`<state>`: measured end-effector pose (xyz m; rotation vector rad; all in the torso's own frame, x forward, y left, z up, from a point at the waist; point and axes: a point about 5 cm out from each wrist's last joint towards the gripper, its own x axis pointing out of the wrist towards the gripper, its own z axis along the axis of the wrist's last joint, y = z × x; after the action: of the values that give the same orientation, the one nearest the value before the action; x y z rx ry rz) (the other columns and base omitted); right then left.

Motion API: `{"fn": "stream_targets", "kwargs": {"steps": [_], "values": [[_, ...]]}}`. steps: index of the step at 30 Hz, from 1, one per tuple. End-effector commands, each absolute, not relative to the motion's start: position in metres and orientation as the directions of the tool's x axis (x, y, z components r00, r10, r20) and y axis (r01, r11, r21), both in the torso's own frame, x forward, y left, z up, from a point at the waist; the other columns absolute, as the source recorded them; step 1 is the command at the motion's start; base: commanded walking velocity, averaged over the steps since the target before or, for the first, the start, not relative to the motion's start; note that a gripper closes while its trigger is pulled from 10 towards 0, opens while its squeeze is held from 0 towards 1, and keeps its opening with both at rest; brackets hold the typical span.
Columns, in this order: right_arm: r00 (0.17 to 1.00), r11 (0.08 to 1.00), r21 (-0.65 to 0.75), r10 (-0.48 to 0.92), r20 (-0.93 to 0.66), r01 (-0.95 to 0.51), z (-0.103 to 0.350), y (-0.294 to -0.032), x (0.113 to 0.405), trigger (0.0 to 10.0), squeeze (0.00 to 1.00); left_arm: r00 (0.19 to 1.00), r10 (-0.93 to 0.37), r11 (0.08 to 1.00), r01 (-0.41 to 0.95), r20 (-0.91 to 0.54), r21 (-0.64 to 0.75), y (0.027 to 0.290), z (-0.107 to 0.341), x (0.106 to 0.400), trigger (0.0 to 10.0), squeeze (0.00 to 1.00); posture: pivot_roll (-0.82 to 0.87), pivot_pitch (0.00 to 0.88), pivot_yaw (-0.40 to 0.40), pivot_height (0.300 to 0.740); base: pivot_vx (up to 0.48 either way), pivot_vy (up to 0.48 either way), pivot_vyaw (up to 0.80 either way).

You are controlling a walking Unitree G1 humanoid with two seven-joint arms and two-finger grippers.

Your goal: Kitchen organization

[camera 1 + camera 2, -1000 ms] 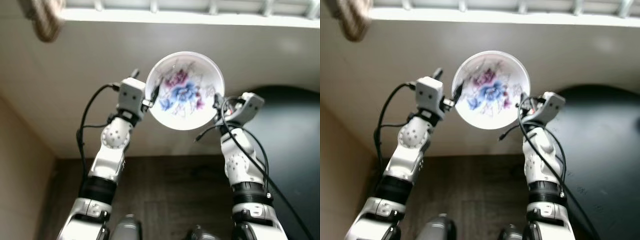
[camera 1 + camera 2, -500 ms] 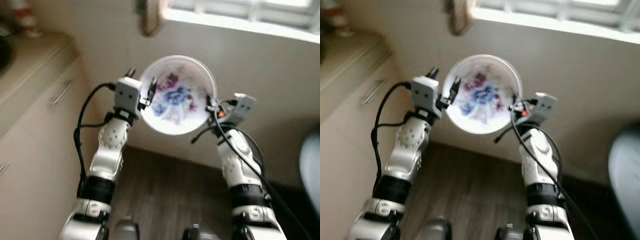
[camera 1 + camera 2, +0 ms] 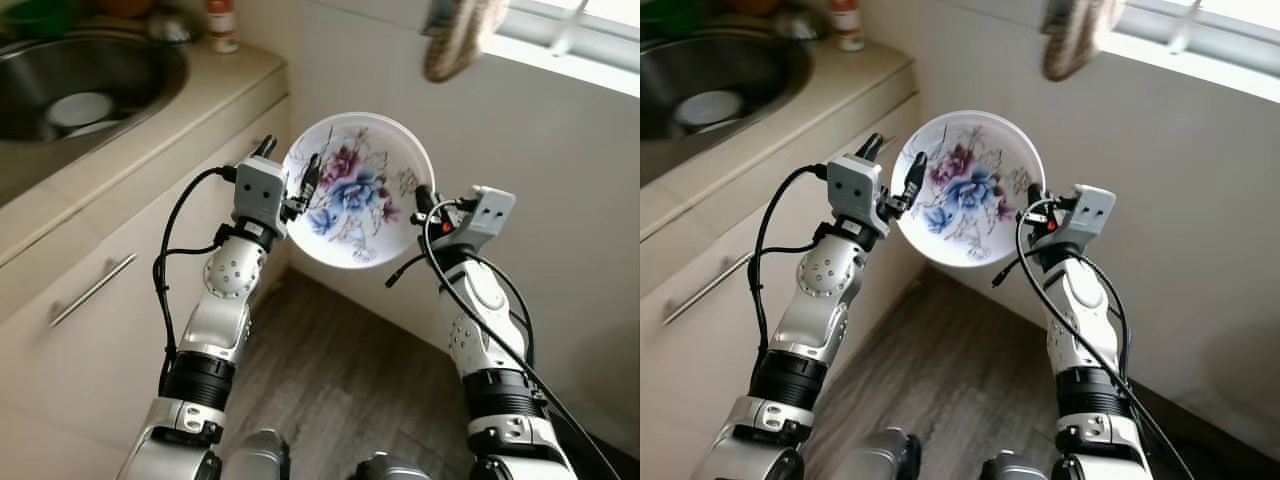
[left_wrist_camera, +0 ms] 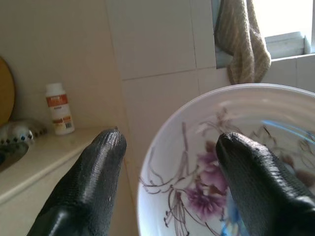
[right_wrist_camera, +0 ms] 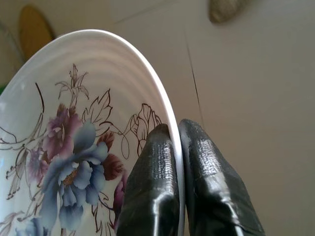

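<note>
A white plate (image 3: 357, 190) with blue and purple flowers is held up in front of me, tilted with its face toward my head. My right gripper (image 3: 420, 200) is shut on its right rim, and in the right wrist view its fingers (image 5: 157, 167) pinch the thin edge. My left gripper (image 3: 290, 165) is at the plate's left rim. In the left wrist view its fingers (image 4: 98, 182) stand wide apart, one outside the plate (image 4: 206, 162) and one inside, so it is open astride the rim.
A beige counter (image 3: 150, 130) with a steel sink (image 3: 130, 85) runs along the left, a white bottle (image 3: 223, 25) at its far end. Below is a cabinet drawer with a bar handle (image 3: 92, 290). A towel (image 3: 455, 40) hangs by the window. Wood floor (image 3: 340, 380) lies ahead.
The whole view has swung, bringing the counter, sink and cabinet in on the left. The plate stays between the two grippers as before.
</note>
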<state>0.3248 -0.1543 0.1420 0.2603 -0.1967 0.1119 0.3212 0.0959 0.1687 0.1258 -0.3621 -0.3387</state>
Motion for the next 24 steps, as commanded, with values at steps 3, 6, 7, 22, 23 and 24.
{"fn": "stream_targets", "kwargs": {"steps": [3, 6, 7, 22, 23, 24], "values": [[0.92, 0.977, 0.123, 0.118, 0.373, -0.175, 0.173, -0.147, 0.321, 0.0, 0.0, 0.862, -0.363, 0.93, 0.311, 0.354, 0.195, 0.09, 0.176, 0.32, 10.0, 0.0, 0.02, 0.0, -0.084, 0.74, 0.0, 0.0, 0.8], [0.909, 0.976, 0.102, 0.138, 0.393, -0.193, 0.175, -0.142, 0.319, 0.0, 0.0, 0.86, -0.356, 0.933, 0.304, 0.365, 0.194, 0.091, 0.177, 0.32, 10.0, 0.0, 0.02, 0.0, -0.085, 0.74, 0.0, 0.0, 0.8], [0.909, 0.976, 0.102, 0.138, 0.393, -0.193, 0.175, -0.142, 0.319, 0.0, 0.0, 0.86, -0.356, 0.933, 0.304, 0.365, 0.194, 0.091, 0.177, 0.32, 10.0, 0.0, 0.02, 0.0, -0.085, 0.74, 0.0, 0.0, 0.8], [0.856, 0.99, -0.089, 0.142, 0.496, -0.113, 0.188, -0.141, 0.314, 0.0, 0.0, 0.859, -0.345, 0.937, 0.293, 0.378, 0.189, 0.093, 0.179, 0.321, 10.0, 0.0, 0.02, 0.0, -0.085, 0.74, 0.0, 0.0, 0.8], [0.856, 0.99, -0.091, 0.141, 0.498, -0.111, 0.188, -0.141, 0.314, 0.0, 0.0, 0.859, -0.345, 0.937, 0.293, 0.378, 0.188, 0.093, 0.179, 0.321, 10.0, 0.0, 0.02, 0.0, -0.085, 0.74, 0.0, 0.0, 0.8], [0.852, 0.991, -0.098, 0.133, 0.506, -0.096, 0.19, -0.142, 0.314, 0.0, 0.0, 0.859, -0.344, 0.937, 0.293, 0.378, 0.188, 0.092, 0.179, 0.321, 10.0, 0.0, 0.02, 0.0, -0.085, 0.74, 0.0, 0.0, 0.8]]}}
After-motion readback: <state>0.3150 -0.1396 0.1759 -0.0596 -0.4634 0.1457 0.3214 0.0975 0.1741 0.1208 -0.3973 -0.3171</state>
